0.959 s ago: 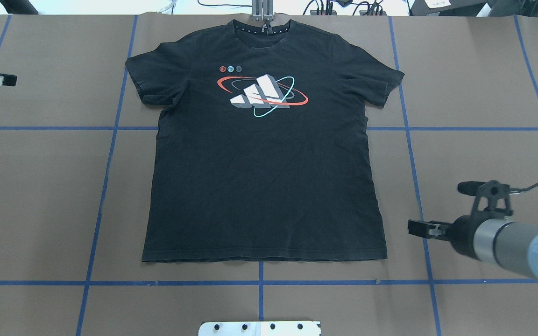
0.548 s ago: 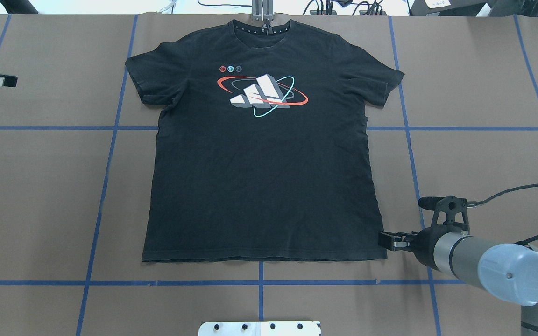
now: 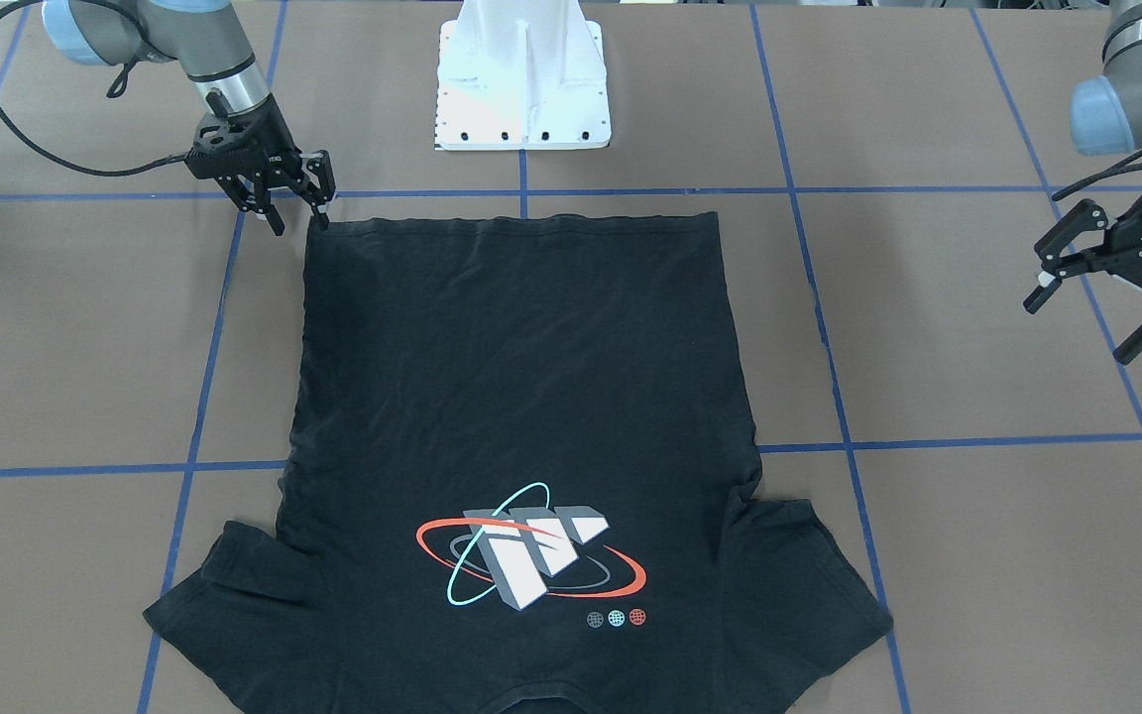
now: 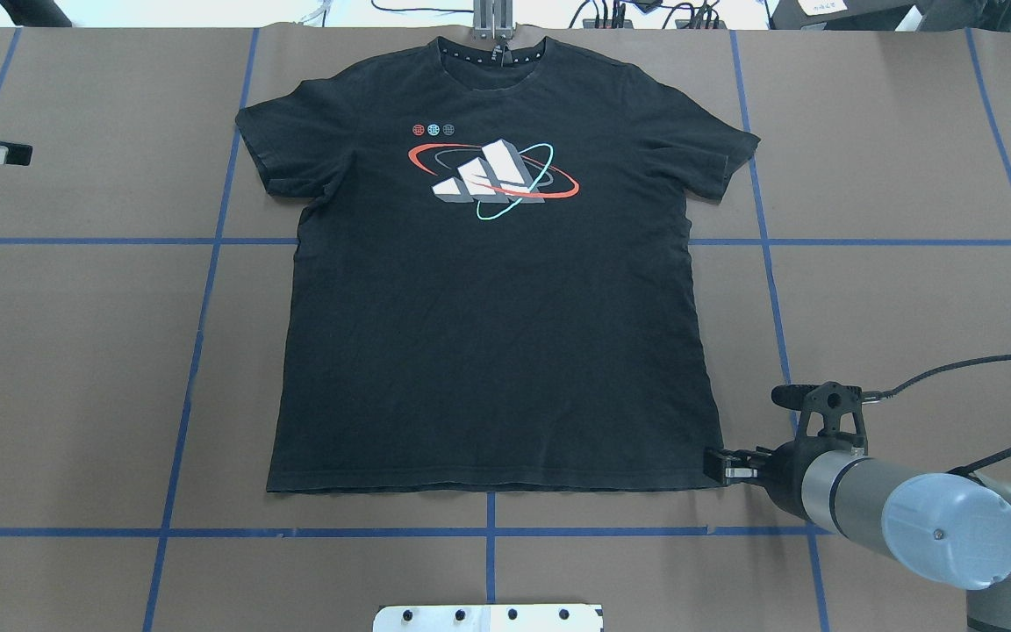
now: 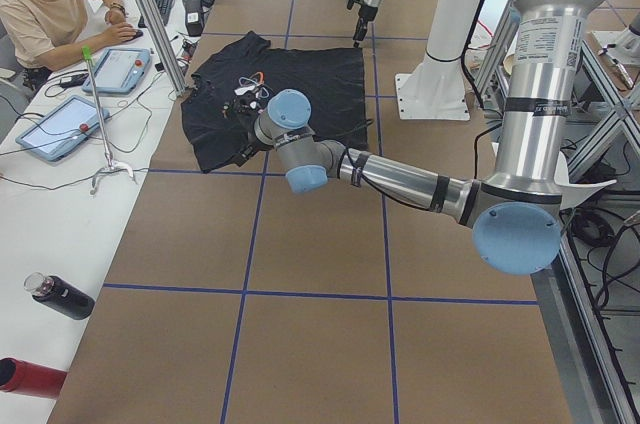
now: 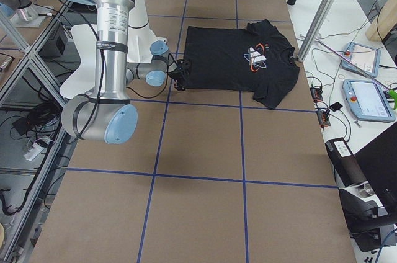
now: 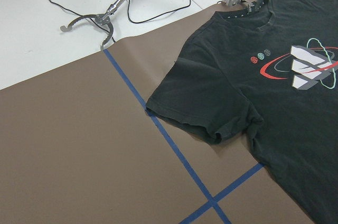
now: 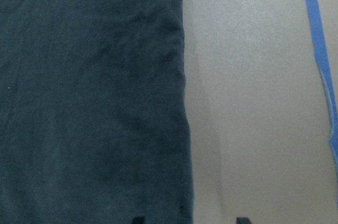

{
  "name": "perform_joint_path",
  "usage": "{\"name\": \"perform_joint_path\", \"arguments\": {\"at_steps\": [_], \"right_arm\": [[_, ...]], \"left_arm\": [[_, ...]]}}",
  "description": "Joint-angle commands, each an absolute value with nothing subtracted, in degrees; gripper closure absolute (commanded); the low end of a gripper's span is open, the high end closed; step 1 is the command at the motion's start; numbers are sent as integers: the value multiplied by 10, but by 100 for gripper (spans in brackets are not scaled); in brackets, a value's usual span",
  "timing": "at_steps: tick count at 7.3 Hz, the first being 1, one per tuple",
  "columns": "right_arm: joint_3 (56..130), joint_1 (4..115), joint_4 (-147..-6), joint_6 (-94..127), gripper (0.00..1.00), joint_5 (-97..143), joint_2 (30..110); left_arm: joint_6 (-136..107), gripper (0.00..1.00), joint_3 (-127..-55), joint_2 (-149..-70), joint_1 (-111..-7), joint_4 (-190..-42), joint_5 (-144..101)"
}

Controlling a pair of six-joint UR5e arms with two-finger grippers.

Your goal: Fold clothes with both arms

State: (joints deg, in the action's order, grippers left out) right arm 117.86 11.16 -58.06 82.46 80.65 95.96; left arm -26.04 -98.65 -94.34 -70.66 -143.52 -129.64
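Observation:
The black T-shirt (image 4: 488,333) lies flat and face up on the brown table, its orbit logo (image 4: 492,175) toward the far edge and its collar at the back. My right gripper (image 3: 295,218) stands open at the shirt's near right hem corner, low over the table, one finger on each side of the corner. In the right wrist view the shirt's side edge (image 8: 182,129) runs between the two fingertips (image 8: 138,218). Well off to the left of the shirt (image 3: 521,377) hangs my left gripper (image 3: 1082,327), open and empty. The left wrist view looks over the left sleeve (image 7: 211,113).
Blue tape lines (image 4: 488,531) divide the table into squares. The white pedestal base (image 3: 521,89) stands just in front of the hem. A metal post (image 4: 492,22) rises at the far edge by the collar. A person (image 5: 50,14) sits at a side desk with tablets and bottles (image 5: 60,296).
My right gripper has moved left and nearer the front edge, from beside the shirt to its hem corner. The left gripper and the shirt have stayed put.

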Motion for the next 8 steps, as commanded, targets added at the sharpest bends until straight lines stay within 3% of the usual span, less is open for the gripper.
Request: {"name": "perform_joint_path", "arguments": {"at_steps": [1, 2, 5, 8], "right_arm": [[1179, 105, -608, 825, 47, 805, 945], [1179, 103, -608, 825, 58, 805, 945], [1180, 99, -620, 825, 75, 806, 946], [1188, 101, -621, 825, 73, 807, 946]], "left_arm": [[-260, 0, -985, -942, -707, -1435, -1296], [-259, 0, -984, -942, -707, -1435, -1296], [-260, 0, -984, -943, -707, -1435, -1296], [-260, 0, -982, -943, -707, -1435, -1296]]}}
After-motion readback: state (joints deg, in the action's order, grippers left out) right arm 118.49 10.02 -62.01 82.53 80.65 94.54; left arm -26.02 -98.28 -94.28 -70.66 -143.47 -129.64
